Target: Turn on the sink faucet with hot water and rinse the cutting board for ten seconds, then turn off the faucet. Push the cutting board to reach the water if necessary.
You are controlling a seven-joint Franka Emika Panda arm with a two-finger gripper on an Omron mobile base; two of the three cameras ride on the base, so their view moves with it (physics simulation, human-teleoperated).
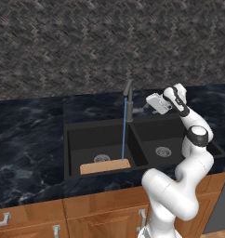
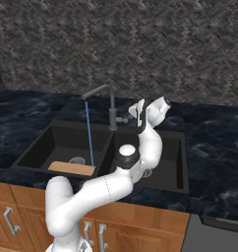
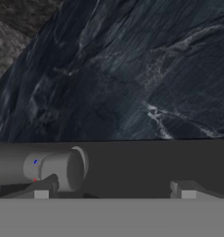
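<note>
From the left base view I see the sink (image 1: 86, 139) set into the dark marbled bench (image 1: 26, 139). The cutting board (image 1: 105, 166) lies flat along the near wall of the larger basin, and the water (image 1: 124, 130) falls from the sink faucet (image 1: 129, 104) onto its right end. My fingers (image 1: 150, 103) hover just right of the faucet post, above the smaller basin.

In the right base view the board (image 2: 72, 168) sits beside the round drain (image 2: 77, 160); my arm (image 2: 140, 147) crosses in front of the smaller basin.

In the hand view the two finger tips (image 3: 40, 192) stand wide apart, holding nothing. A grey cylinder (image 3: 53, 169), probably the faucet lever, lies just above the left tip.
</note>
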